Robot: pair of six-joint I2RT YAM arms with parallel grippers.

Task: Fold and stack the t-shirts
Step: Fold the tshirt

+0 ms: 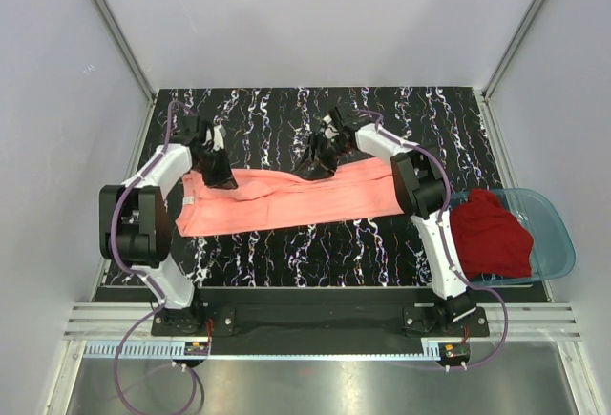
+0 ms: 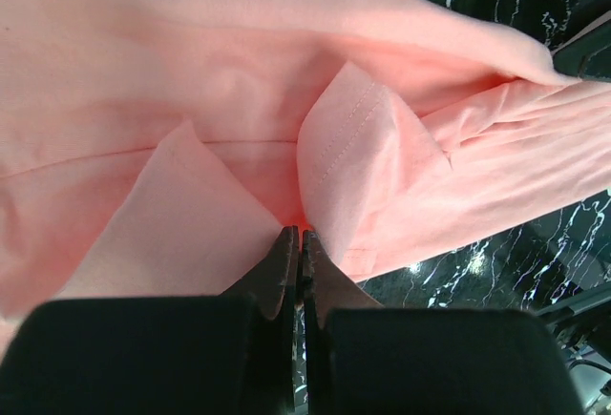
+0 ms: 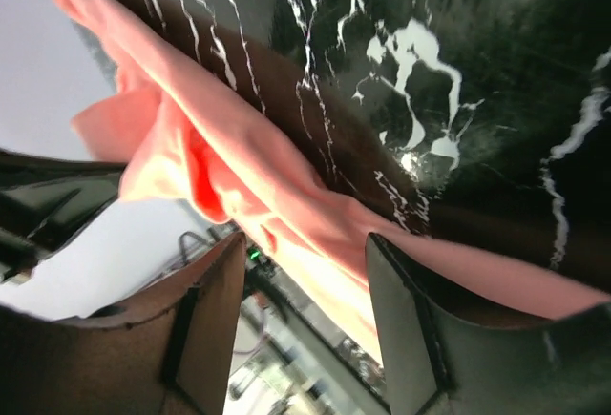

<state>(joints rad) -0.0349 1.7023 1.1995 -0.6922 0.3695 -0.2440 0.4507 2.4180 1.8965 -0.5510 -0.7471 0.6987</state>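
Observation:
The salmon-pink t-shirt (image 1: 286,203) lies as a long band across the middle of the black marbled table. My left gripper (image 1: 225,179) is shut on a pinched fold of it near its left end; in the left wrist view the jaws (image 2: 298,236) meet on pink cloth (image 2: 191,100). My right gripper (image 1: 317,165) is at the shirt's far edge near the middle, with jaws open. In the right wrist view the gripper (image 3: 305,255) straddles a bunched edge of the pink cloth (image 3: 239,157). The dark red t-shirt (image 1: 489,234) lies crumpled in the basin.
The translucent blue plastic basin (image 1: 558,234) sits at the table's right edge, partly over the side. White walls and metal frame posts enclose the table. Bare marbled tabletop (image 1: 286,114) lies beyond the pink shirt.

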